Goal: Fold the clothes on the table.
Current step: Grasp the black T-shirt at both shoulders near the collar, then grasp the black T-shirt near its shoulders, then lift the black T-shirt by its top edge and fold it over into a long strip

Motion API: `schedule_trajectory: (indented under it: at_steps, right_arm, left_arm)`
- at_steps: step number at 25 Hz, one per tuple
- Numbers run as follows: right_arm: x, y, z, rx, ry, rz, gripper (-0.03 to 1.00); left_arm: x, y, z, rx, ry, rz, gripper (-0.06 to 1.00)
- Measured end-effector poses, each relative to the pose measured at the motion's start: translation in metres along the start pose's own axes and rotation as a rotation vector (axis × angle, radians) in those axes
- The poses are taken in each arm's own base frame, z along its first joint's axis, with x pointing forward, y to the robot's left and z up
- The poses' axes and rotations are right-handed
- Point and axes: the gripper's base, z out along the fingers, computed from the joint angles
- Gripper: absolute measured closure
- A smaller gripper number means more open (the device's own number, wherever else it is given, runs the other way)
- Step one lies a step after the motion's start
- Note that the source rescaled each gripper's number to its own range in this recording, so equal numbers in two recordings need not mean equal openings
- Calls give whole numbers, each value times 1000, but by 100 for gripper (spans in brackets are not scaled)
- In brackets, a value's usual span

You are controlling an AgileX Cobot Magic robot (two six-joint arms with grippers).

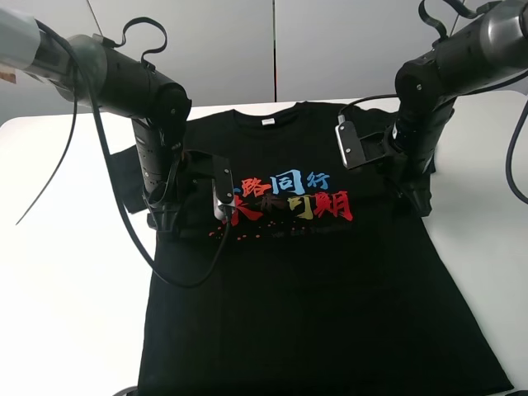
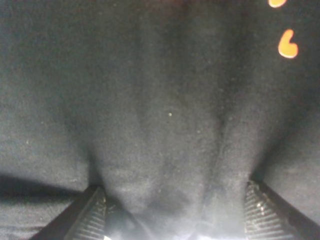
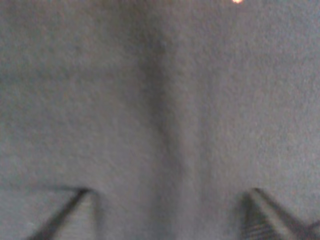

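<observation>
White table (image 1: 66,289) under flat black T-shirt (image 1: 313,313); left gripper (image 1: 165,224) and right gripper (image 1: 422,206) pressed down, jaws spread, seemingly pre-pinch; next: close, lift, fold.

Along the back we see a pale grey wall (image 1: 346,41) made of flat panels, with a thin dark vertical seam (image 1: 274,49) running down its middle.

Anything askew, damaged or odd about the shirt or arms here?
Nothing damaged or spilled. The T-shirt lies print up, mostly flat on the table. The only oddity: cloth puckers into ridges between the left gripper's open fingers; under the right gripper there are several creases too.
</observation>
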Motion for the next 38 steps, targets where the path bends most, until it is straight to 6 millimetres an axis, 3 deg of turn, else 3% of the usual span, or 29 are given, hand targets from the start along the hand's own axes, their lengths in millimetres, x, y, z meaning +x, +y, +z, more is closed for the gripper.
schedule_trajectory:
  at_steps: [4, 6, 9, 11, 21, 25, 27, 30, 33, 36, 38]
  right_arm:
    - [0, 0, 1, -2, -2, 3, 82]
    - [-1, 0, 1, 2, -5, 3, 94]
    - [-1, 0, 1, 2, -5, 3, 97]
    - [-1, 0, 1, 2, -5, 3, 97]
    - [-1, -2, 1, 16, -13, 16, 97]
    - [-2, -12, -3, 84, -8, 20, 97]
    - [-2, -30, -14, 171, 3, 31, 97]
    - [-4, -67, -44, 337, -6, 137, 97]
    - [-5, -101, -90, 479, -54, 282, 97]
    - [-1, -111, -131, 524, -93, 384, 97]
    - [0, -104, -150, 474, -132, 460, 97]
  left_arm:
    - [0, 0, 0, 0, 0, 0, 22]
    - [0, 0, 0, -2, 2, 2, 37]
    - [1, 1, 0, -11, 13, 14, 80]
    - [1, 1, 1, -13, 19, 20, 92]
    - [1, 2, 0, -14, 19, 17, 94]
    - [-1, 14, -9, -91, 27, -23, 94]
    - [-4, 30, -24, -201, 29, -53, 94]
    - [-6, 59, -64, -371, -12, -138, 94]
    - [7, 89, -111, -475, -71, -269, 94]
    - [34, 103, -162, -525, -132, -382, 94]
    - [48, 92, -187, -468, -162, -383, 94]
